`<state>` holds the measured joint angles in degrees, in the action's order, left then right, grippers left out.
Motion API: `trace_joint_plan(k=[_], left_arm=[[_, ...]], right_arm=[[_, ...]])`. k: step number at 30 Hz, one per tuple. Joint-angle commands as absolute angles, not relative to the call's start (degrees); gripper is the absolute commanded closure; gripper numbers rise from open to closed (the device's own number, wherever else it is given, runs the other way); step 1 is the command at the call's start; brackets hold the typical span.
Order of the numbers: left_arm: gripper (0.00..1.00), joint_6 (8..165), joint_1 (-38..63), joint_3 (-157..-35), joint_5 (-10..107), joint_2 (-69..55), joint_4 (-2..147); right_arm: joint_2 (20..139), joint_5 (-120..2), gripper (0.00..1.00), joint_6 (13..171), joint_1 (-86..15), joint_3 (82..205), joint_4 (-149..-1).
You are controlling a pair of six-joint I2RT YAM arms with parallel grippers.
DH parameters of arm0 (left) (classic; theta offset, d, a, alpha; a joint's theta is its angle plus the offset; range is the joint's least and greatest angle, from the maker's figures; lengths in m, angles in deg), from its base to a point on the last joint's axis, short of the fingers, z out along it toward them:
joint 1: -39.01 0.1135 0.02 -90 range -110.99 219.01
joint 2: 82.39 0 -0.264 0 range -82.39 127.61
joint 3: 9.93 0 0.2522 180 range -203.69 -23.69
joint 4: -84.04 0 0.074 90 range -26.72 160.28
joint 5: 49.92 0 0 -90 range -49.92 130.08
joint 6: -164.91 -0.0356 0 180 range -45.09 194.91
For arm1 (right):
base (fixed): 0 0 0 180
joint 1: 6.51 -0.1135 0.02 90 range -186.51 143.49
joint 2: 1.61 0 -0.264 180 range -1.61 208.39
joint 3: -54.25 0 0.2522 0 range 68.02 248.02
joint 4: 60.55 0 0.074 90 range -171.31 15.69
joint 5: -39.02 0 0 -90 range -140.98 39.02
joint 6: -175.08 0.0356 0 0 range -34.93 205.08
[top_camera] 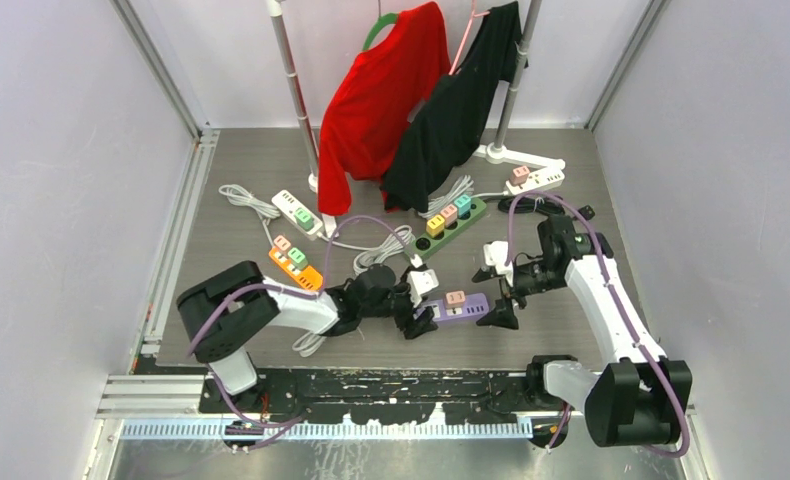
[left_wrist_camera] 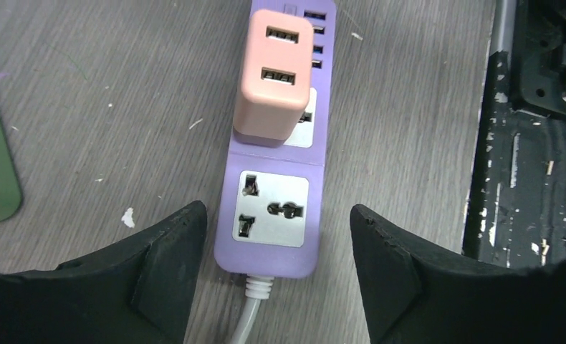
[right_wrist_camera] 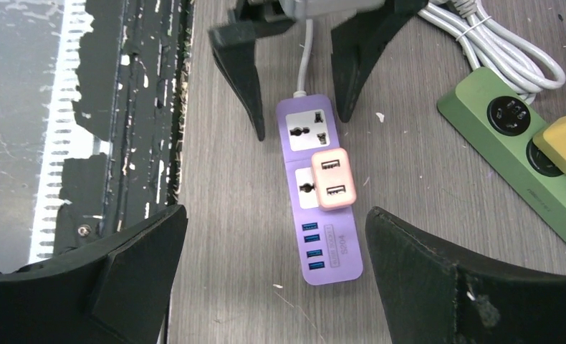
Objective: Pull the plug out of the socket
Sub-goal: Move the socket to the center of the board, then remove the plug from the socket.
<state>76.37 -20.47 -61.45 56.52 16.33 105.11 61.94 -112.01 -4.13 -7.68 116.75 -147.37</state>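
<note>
While my left claw (left_wrist_camera: 276, 210) stands apart astride the cord (left_wrist_camera: 248, 315) end of the purple strip (left_wrist_camera: 266, 259), a gap of table (left_wrist_camera: 87, 107) shows between each finger and the strip's long edges. The plug (left_wrist_camera: 273, 75) sits in the socket next to the strip's USB ports. My right claw (right_wrist_camera: 276, 211) gapes wide at the strip's USB end, touching nothing. A black rail (right_wrist_camera: 133, 107) runs near one long edge; a green strip (right_wrist_camera: 509, 143) lies off the other.

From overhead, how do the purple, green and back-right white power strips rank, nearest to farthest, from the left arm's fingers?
1. Purple power strip, cord end between the left fingers, near edge.
2. Green power strip, mid-table behind it.
3. White power strip, back right.
</note>
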Motion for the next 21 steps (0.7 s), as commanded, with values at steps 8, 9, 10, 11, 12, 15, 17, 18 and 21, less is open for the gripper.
trace_joint_plan(k=[8, 9, 10, 11, 12, 15, 17, 18, 21], left_arm=[[0.14, 75.63, -20.77, -53.17, 51.42, -1.10, 113.97], [0.13, 75.88, -20.82, -52.35, 50.68, -2.35, 114.18], [0.08, 76.45, -20.82, -51.41, 49.07, -3.27, 114.71], [0.05, 77.33, -20.84, -50.40, 46.88, -4.28, 115.49], [0.02, 77.86, -20.78, -49.22, 45.13, -5.17, 116.39], [0.01, 77.58, -20.76, -46.11, 43.49, -7.85, 118.86], [0.00, 76.55, -20.75, -44.90, 44.56, -9.04, 119.22], [0.00, 75.69, -20.76, -44.75, 45.39, -9.17, 118.62], [0.00, 73.91, -20.76, -45.16, 47.29, -8.87, 116.47]], right_arm=[[65.19, -96.93, 0.01, 11.21, -19.61, 117.17, -127.94], [65.61, -95.82, 0.01, 12.01, -20.64, 117.11, -126.38], [66.18, -94.93, 0.00, 12.70, -21.51, 117.02, -124.97], [66.62, -93.86, 0.00, 13.46, -22.58, 116.86, -123.67], [67.22, -92.92, 0.00, 14.14, -23.55, 116.69, -122.44], [68.82, -90.65, 0.05, 16.76, -26.13, 116.19, -119.09], [69.42, -89.77, 0.09, 17.93, -27.21, 115.97, -117.88], [69.63, -89.28, 0.12, 18.60, -27.60, 115.85, -117.17], [70.11, -88.12, 0.17, 19.91, -28.55, 115.05, -115.08]])
